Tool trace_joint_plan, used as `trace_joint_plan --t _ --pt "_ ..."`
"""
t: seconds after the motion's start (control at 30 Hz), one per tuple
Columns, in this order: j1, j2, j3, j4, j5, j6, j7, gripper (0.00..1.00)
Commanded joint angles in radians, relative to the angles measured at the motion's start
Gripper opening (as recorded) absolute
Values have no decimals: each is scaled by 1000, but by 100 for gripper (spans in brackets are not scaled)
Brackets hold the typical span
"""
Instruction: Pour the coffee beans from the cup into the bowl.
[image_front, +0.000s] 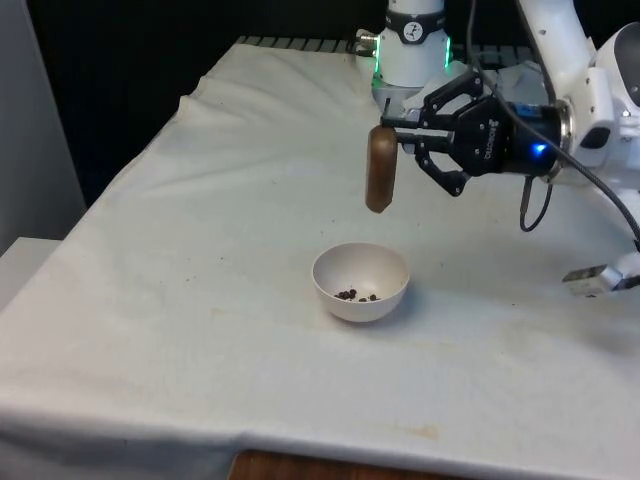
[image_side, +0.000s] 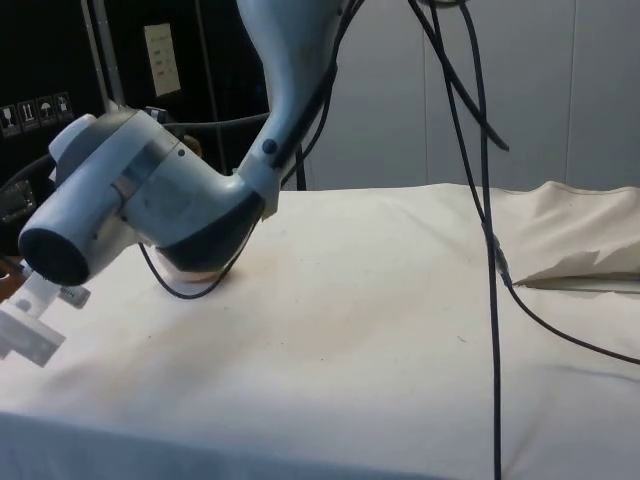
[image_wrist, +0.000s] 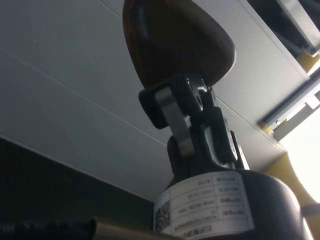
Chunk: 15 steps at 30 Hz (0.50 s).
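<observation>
A brown cup (image_front: 381, 168) hangs tipped over in the air above a white bowl (image_front: 360, 281). My gripper (image_front: 403, 135) is shut on the cup's rim from the front view's right, lying roughly level. Several dark coffee beans (image_front: 356, 295) lie in the bottom of the bowl. In the wrist view the cup (image_wrist: 177, 42) shows as a dark brown rounded body clamped between my fingers (image_wrist: 172, 107). In the side view the arm's white and grey body hides the cup; a sliver of the bowl (image_side: 195, 272) shows under it.
The white cloth (image_front: 200, 260) covers the whole table, with its front edge near the camera. A black cable (image_side: 490, 260) hangs down across the side view. A small grey connector (image_front: 590, 280) dangles at the front view's right.
</observation>
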Motion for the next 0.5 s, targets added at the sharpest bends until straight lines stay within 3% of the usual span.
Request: trace_joint_plan --t 0.0,0.13,0.17,0.2,0.43,0.47 --pt "-8 -9 10 -7 10 9 4 0" --pt "-16 -18 23 -8 24 11 13 0" --pt "-8 -9 13 0 15 0 10 0" --pt "-18 -20 26 -7 26 12 15 0" --pt "-33 -31 45 -5 46 22 25 0" --pt "-24 -24 35 0 37 7 22 0"
